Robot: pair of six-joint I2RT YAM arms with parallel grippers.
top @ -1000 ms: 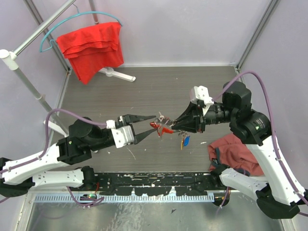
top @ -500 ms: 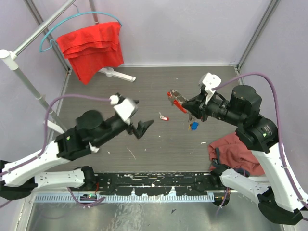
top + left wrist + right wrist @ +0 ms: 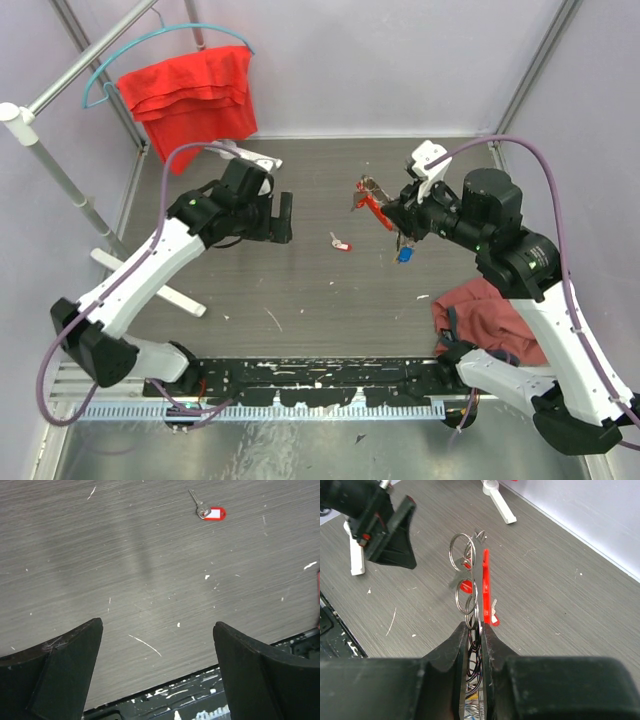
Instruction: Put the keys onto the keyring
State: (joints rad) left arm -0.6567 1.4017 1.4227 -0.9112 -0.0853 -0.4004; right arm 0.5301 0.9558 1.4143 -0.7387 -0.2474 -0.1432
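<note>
A small silver key with a red plastic tag (image 3: 341,242) lies mid-counter (image 3: 300,290), shaft slanting toward the far-left corner. The left gripper (image 3: 284,216), fingers wide apart and empty, hovers near it. The right gripper (image 3: 475,629) is clamped on the silver wire keyring bunch (image 3: 485,587).

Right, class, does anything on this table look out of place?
Yes: one key with a red tag lies alone on the table, apart from the bunch held in the right gripper. The left gripper hangs open and empty.
</note>
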